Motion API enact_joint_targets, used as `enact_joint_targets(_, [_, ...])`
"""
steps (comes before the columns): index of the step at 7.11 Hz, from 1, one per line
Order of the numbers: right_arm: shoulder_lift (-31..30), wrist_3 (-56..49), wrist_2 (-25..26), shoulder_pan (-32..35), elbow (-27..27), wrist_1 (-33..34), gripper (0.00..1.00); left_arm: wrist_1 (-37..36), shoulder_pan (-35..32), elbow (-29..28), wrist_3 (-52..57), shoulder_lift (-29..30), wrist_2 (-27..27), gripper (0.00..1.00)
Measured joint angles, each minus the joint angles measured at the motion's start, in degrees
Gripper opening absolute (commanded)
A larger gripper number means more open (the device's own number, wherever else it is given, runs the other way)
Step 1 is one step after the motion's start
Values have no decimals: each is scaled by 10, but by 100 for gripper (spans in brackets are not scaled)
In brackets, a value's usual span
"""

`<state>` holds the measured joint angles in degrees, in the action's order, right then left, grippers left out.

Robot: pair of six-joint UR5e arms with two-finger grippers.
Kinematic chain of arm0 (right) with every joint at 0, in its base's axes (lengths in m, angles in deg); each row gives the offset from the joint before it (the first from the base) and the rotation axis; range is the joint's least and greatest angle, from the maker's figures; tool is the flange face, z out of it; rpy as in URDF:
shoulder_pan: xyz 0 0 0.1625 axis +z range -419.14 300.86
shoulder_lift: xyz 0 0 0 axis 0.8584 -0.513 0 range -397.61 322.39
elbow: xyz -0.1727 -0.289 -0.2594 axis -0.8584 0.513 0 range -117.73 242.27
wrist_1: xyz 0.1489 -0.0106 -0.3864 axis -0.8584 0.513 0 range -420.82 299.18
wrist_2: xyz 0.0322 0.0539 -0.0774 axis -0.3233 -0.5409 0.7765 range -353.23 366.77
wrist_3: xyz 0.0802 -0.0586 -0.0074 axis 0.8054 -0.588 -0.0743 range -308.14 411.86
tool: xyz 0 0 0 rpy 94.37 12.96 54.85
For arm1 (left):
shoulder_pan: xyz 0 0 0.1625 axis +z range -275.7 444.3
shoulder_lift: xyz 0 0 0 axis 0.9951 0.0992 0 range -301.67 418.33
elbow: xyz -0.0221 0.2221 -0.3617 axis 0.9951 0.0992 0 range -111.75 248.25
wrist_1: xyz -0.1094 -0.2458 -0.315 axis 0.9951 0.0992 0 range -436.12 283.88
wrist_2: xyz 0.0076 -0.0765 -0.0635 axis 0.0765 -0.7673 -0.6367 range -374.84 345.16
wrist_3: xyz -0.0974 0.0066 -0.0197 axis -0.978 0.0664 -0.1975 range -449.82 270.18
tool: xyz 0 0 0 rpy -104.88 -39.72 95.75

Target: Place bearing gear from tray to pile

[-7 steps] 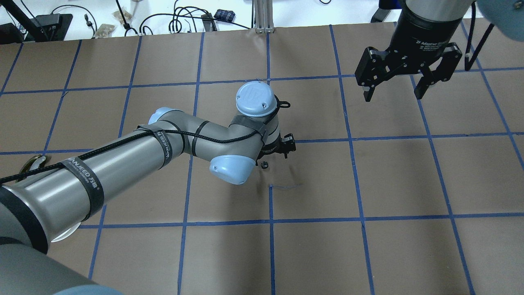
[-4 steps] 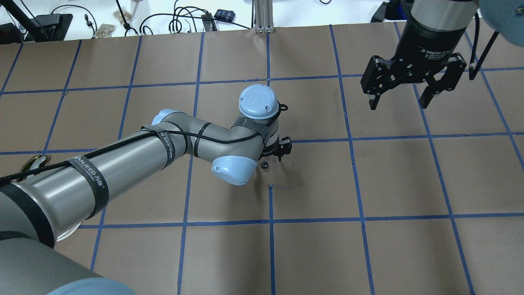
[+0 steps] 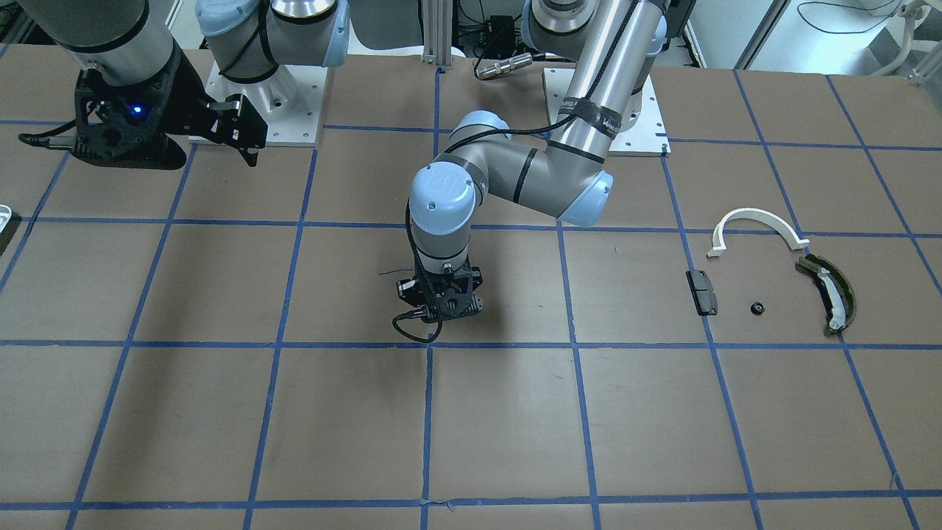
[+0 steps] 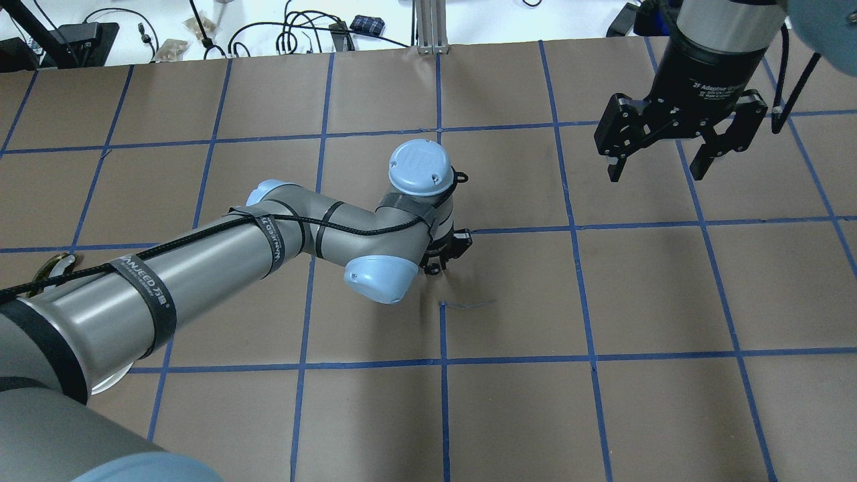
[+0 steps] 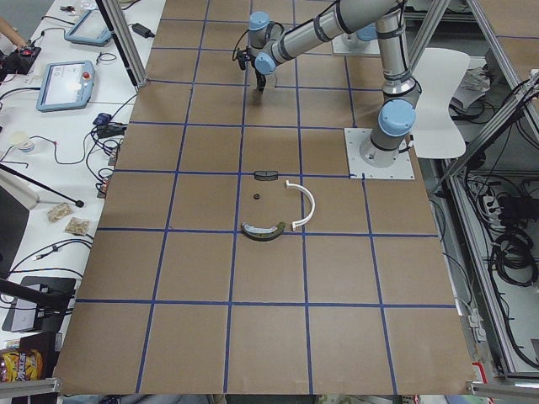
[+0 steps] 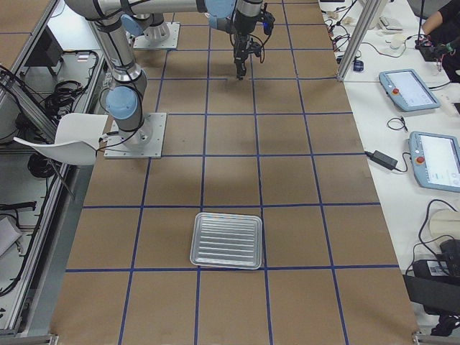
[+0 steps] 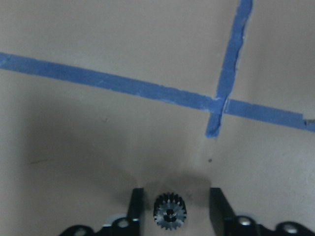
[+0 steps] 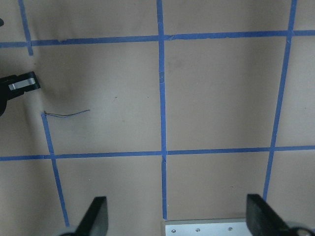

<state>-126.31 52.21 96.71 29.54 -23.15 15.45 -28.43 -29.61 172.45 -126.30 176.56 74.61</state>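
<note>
You see the left gripper (image 7: 173, 197) has slid over the small dark toothed metal bearing gear (image 7: 170, 211) lying on the brown paper-covered table (image 7: 98, 147), fingers apart either side and unclamped, so the pinch looks next; the right gripper (image 4: 656, 175) hangs spread, well away.

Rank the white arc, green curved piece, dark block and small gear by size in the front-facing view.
1. White arc and green curved piece: too alike to split; the arc is thinner but spans wider.
2. Dark block.
3. Small gear, smallest.
All lie similarly far from the camera.
</note>
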Motion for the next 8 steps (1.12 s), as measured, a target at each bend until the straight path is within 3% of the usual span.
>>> enact_joint_targets(4, [-7, 1, -3, 3, 2, 13, 100, 40, 35, -6, 30, -31, -3, 13])
enact_joint_targets(6, [-10, -1, -3, 3, 1, 17, 100, 117, 147, -6, 187, -77, 1, 13])
enact_joint_targets(8, [-11, -2, -4, 4, 1, 18, 100, 169, 285, 1, 380, -121, 38, 12])
